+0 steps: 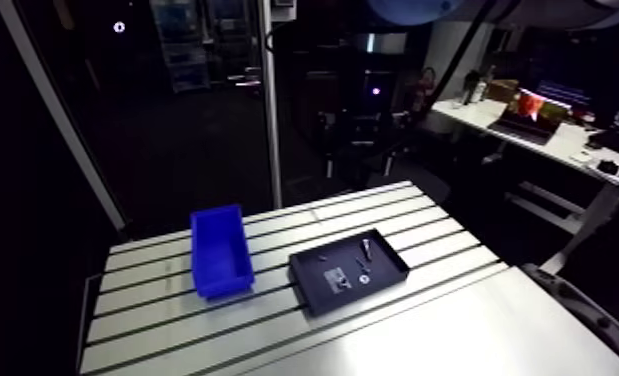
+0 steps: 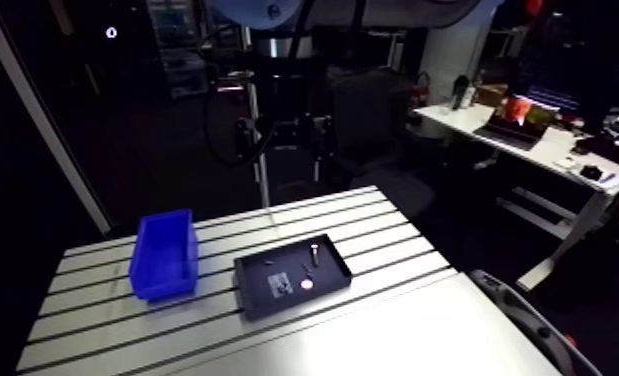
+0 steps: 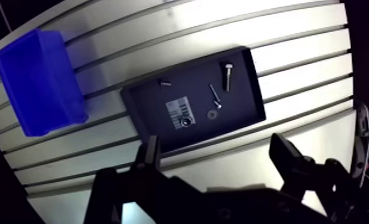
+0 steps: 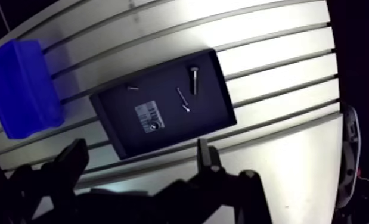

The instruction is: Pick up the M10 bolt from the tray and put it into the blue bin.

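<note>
A black tray (image 3: 246,65) lies on the slotted table. In it lies the thick M10 bolt (image 3: 228,74) near one corner, with a thin screw (image 3: 214,95), a washer (image 3: 213,113), a nut (image 3: 188,121) on a white label and a tiny screw (image 3: 164,83) around it. The blue bin (image 3: 37,80) stands just beside the tray and looks empty. In the wrist view my gripper (image 3: 216,149) hangs high above the table, short of the tray's near edge, with its fingers (image 3: 151,158) wide apart and nothing between them. The arm view shows tray (image 1: 313,290) and bin (image 1: 218,250) and also the gripper.
Bare slotted table (image 1: 173,320) surrounds the bin and tray. A smooth plate (image 1: 473,330) covers the near right part of the table. The table's edges drop off into a dark room.
</note>
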`<action>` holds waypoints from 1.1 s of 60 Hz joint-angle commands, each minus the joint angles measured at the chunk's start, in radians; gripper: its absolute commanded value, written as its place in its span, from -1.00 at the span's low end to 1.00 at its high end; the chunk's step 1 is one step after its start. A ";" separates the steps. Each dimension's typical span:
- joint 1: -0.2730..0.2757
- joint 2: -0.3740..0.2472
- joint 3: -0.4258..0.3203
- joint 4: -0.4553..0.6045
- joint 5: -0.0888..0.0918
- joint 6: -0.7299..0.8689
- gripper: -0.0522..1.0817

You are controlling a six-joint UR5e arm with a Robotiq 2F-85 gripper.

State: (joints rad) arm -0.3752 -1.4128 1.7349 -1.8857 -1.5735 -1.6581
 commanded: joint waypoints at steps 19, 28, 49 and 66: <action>-0.033 0.036 0.061 -0.090 -0.024 -0.028 -0.90; -0.036 0.039 0.080 -0.118 -0.026 -0.048 -0.90; -0.045 0.057 0.108 -0.123 -0.025 -0.050 -0.90; -0.065 0.091 0.120 -0.175 -0.024 -0.051 -0.90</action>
State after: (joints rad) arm -0.4305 -1.3435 1.8459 -2.0320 -1.5977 -1.7087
